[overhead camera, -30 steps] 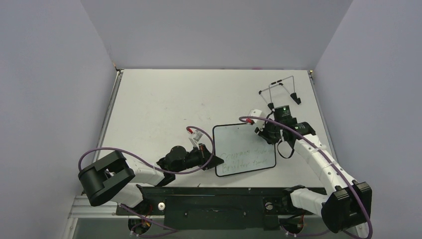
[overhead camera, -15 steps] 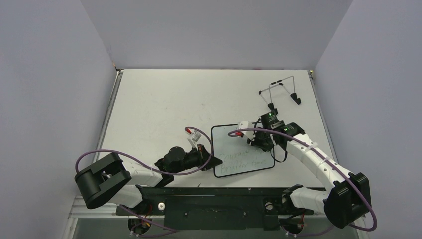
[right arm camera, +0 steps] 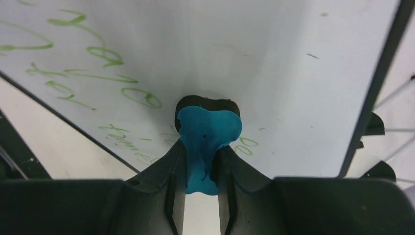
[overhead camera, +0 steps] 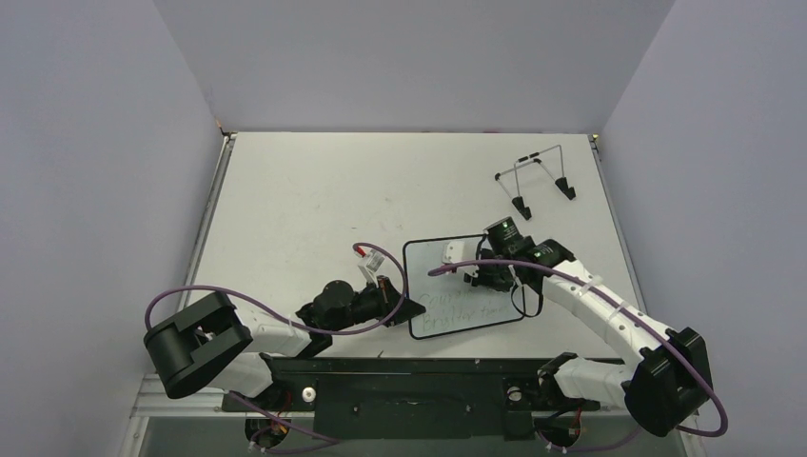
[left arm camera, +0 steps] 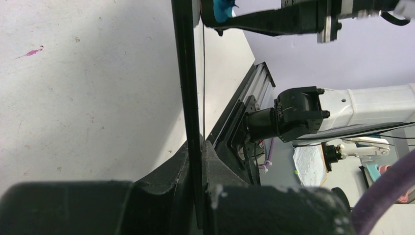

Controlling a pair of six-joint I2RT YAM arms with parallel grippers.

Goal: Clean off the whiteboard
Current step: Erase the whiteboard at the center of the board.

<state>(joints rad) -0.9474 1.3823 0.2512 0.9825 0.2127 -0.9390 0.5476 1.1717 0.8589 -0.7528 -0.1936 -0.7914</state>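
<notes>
While right gripper [right arm camera: 201,152] jaws are clamped on blue eraser [right arm camera: 208,128], left gripper [left arm camera: 195,147] jaws are clamped on whiteboard [overhead camera: 457,309] rim. Whiteboard held near-side of wire stand [overhead camera: 521,204], well apart. Risk judged: whiteboard levered from left grip if eraser pressed hard.

The white table [overhead camera: 305,209] carries a wire stand [overhead camera: 522,206] far right and the whiteboard [overhead camera: 457,309] near its front.

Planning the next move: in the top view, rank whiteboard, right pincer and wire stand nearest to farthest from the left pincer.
1. whiteboard, clamped in the left pincer at its left edge.
2. right pincer, holding blue eraser over the board's middle.
3. wire stand, far back right.
</notes>
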